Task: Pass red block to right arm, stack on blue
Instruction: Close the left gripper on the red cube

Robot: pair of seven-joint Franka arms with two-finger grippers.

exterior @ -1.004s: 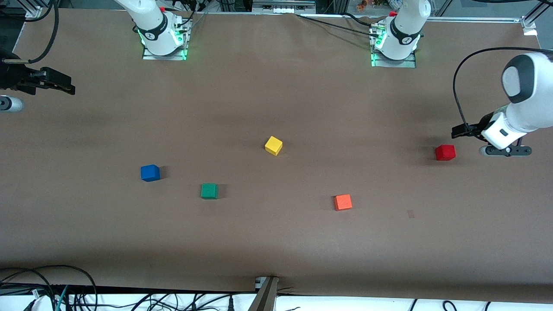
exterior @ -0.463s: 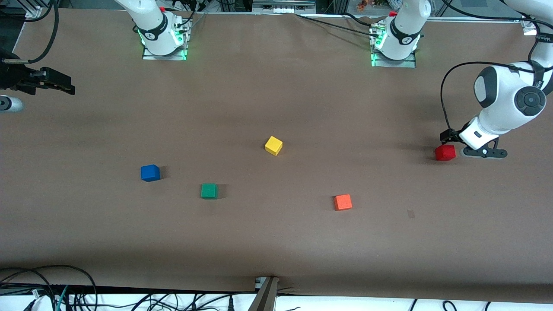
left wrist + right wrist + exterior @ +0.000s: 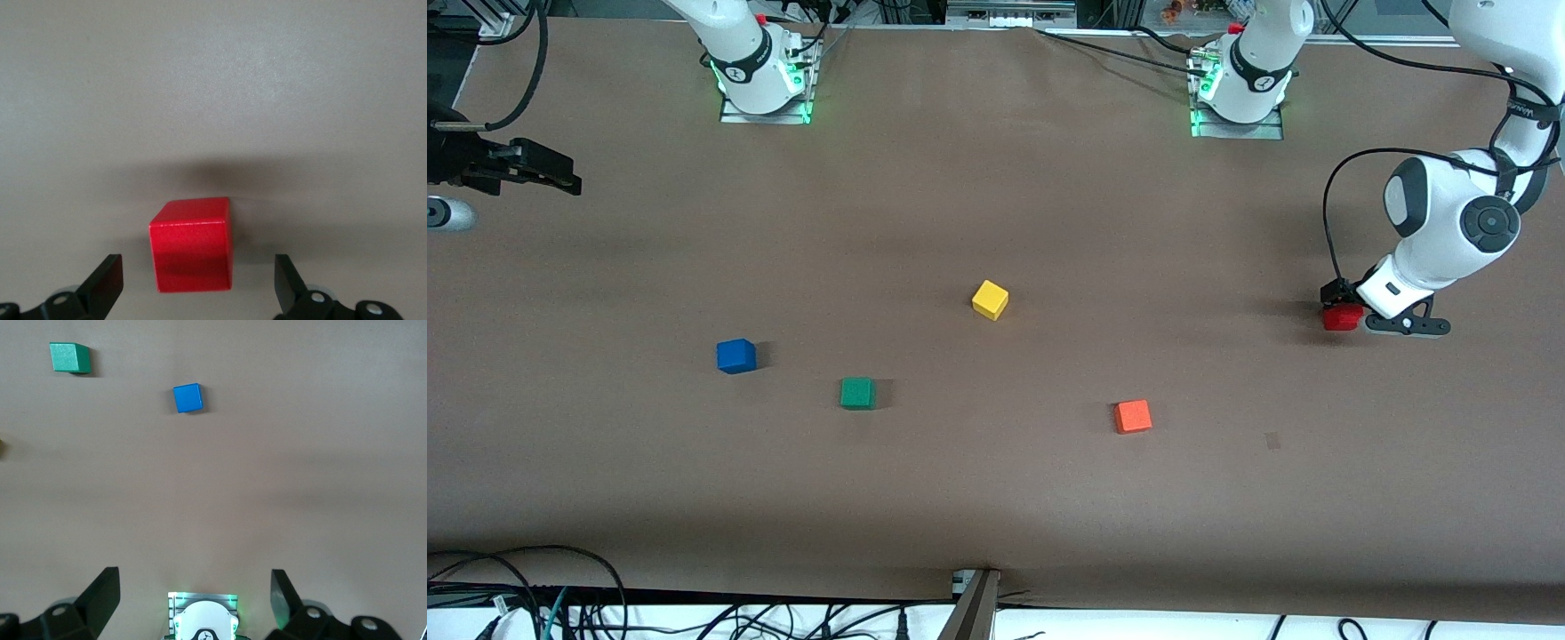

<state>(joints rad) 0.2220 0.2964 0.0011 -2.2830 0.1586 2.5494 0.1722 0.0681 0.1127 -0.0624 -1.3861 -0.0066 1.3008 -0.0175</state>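
Nearby, only an orange cube (image 3: 1133,416) neighbours the red block (image 3: 1342,317).

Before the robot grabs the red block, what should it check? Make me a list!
1. Left gripper open: ok.
2. Red block between its fingers: ok, gaps on both sides.
3. Gripper low enough to grip: cannot tell.
4. Nothing crowding the red block: ok, orange block lies apart.
5. Right gripper open and waiting at its end of the table: ok.
6. Blue block top free: ok.
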